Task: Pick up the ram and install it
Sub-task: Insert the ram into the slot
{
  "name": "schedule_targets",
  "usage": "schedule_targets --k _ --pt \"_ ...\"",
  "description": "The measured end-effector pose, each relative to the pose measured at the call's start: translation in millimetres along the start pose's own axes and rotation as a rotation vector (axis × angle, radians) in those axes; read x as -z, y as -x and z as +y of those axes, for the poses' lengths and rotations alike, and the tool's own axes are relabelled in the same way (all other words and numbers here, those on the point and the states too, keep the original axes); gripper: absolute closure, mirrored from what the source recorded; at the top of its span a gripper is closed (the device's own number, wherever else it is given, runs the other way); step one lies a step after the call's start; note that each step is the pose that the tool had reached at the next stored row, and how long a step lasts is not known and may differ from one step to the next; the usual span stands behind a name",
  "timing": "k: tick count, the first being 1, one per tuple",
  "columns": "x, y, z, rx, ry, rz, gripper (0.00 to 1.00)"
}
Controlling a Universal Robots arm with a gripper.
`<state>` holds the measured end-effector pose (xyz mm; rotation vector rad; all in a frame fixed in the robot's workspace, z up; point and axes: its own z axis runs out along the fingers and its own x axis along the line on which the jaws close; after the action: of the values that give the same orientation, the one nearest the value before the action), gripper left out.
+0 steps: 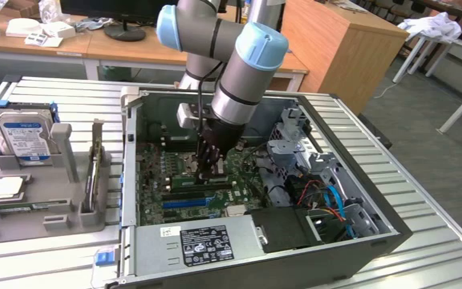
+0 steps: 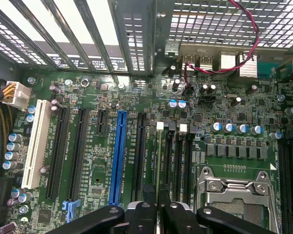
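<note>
The ram (image 2: 158, 161) is clamped edge-on between the two black fingers (image 2: 147, 214), so from the wrist it reads as a thin green strip. It runs parallel to the black memory slots (image 2: 178, 161) just beside it, its far end by a white slot latch (image 2: 159, 126). The fingers are closed tight on it, one pad on each face (whether its lower edge already sits in a slot cannot be told). Around it lies the green motherboard (image 2: 88, 87): the metal CPU socket (image 2: 237, 195) beyond the memory slots, and on the ram's other side a long blue expansion slot (image 2: 118, 156), black slots and a white one (image 2: 37, 151). A red-pink wire (image 2: 249, 48) loops across the perforated rear wall of the case. In the exterior view the arm comes in from the top of the frame, grey tubes with light-blue joint caps (image 1: 259, 45). Its last link points almost straight down into the open computer case (image 1: 128, 156), with the fingers (image 1: 209, 159) low over the middle of the board and a black cable running down the wrist. The power supply (image 1: 203, 244) lies at the near end of the case. The case lies on its side on a slatted metal table (image 1: 46, 90). On the exterior view's left, well apart from the arm, a grey holder (image 1: 62, 205) carries an upright hard drive (image 1: 24, 133), a flat square chip (image 1: 6, 188) and an expansion card (image 1: 94, 174) standing on edge.
</note>
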<state>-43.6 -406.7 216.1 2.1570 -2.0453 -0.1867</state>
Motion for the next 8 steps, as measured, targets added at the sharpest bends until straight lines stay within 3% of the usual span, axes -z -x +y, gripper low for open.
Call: schedule_targets --k 8 --pt "2.2 0.2 0.4 0.0 -0.0009 -0.0013 0.87"
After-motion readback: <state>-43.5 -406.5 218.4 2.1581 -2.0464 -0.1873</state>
